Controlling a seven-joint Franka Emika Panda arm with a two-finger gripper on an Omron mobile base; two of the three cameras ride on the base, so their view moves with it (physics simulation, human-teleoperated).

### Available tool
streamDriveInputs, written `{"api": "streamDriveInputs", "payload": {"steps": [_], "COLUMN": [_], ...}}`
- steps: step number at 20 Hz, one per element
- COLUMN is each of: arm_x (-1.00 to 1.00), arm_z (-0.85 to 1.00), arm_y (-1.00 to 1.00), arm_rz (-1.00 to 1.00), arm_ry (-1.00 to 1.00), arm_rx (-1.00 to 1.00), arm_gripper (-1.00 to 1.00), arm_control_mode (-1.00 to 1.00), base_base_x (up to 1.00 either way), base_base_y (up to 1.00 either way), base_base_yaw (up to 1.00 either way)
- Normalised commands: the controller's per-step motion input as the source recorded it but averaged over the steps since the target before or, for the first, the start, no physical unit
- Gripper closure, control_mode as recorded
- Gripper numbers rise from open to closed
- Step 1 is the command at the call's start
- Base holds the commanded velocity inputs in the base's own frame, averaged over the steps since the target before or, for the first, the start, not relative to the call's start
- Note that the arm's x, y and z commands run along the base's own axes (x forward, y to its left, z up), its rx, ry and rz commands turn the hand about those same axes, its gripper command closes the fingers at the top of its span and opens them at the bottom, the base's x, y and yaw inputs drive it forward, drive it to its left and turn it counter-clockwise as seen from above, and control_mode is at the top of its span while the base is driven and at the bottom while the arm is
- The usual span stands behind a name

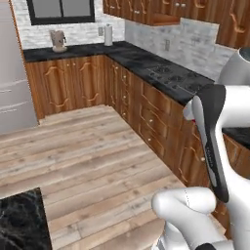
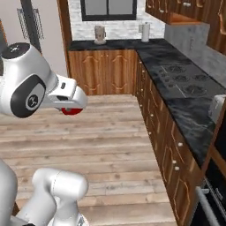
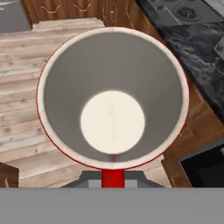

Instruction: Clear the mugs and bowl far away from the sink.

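The gripper [image 3: 113,178] was clamped nearly shut on the handle of the red mug [image 3: 113,98], which hung in the air over the wooden floor [image 1: 83,146], beside the dark counter [image 2: 185,101] with the cooktop. By my reading one mug was in transit and not yet set down; the rest could not be judged. No readable writing showed

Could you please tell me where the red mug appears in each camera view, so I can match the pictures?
Left base view: a red sliver of the red mug at right centre, behind the arm.
Right base view: its red base under the hand, left of centre.
Hand view: centre, pale inside facing the camera.
Shared landmark: the stovetop.
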Motion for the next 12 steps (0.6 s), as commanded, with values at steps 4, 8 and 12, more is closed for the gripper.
{"api": "streamDriveInputs", "payload": {"steps": [4, 8, 12], "arm_x": [0.0, 0.0, 0.0], "arm_z": [0.0, 0.0, 0.0], "arm_y": [0.0, 0.0, 0.0], "arm_rz": [0.0, 0.0, 0.0], "arm_ry": [0.0, 0.0, 0.0], "arm_rx": [0.0, 0.0, 0.0], "arm_gripper": [1.0, 1.0, 1.0], "arm_control_mode": [1.0, 1.0, 1.0], "base_base_x": [0.94, 1.0, 1.0], "base_base_y": [-0.4, -0.43, -0.1], "base_base_yaw": [0.52, 0.34, 0.27]}}
